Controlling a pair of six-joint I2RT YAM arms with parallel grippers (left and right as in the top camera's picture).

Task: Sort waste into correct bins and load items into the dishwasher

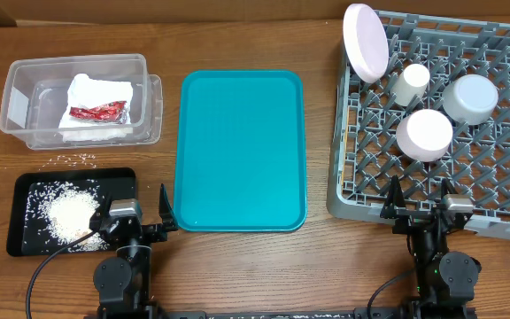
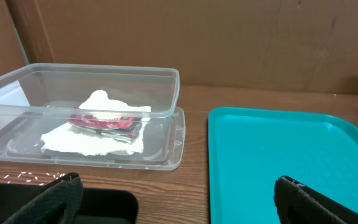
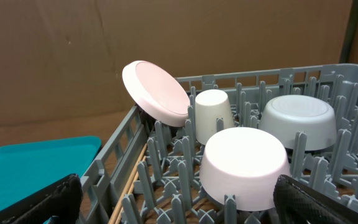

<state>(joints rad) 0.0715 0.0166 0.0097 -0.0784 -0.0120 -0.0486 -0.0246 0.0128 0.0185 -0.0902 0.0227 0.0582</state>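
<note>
**A:** Why is the dish rack (image 1: pixel 361 211) so full and the teal tray (image 1: pixel 240 151) bare?

**B:** I'd say the sorting is nearly finished. The clear tub (image 1: pixel 25 75) takes the dry rubbish and the black tray (image 1: pixel 127 177) takes the food.

**A:** And the dishes?

**B:** The plate (image 1: pixel 366 42) leans on edge against the pegs. The grey-green bowl (image 1: pixel 471 97), white bowl (image 1: pixel 424 134) and cup (image 1: pixel 408 81) sit upside down, probably so they drain.

**A:** The smaller bits?

**B:** The napkins (image 1: pixel 96 93) lie in the tub with the red wrapper (image 1: pixel 97 112) on top. The chopsticks (image 3: pixel 129 183) are slotted along the rack's left wall. The rice (image 1: pixel 67 213) is heaped in the black tray, and a few stray grains (image 1: pixel 76 159) lie on the table.

**A:** The claws?

**B:** The left gripper (image 2: pixel 178 196) and right gripper (image 1: pixel 422 199) are both spread wide and hold nothing.
</note>
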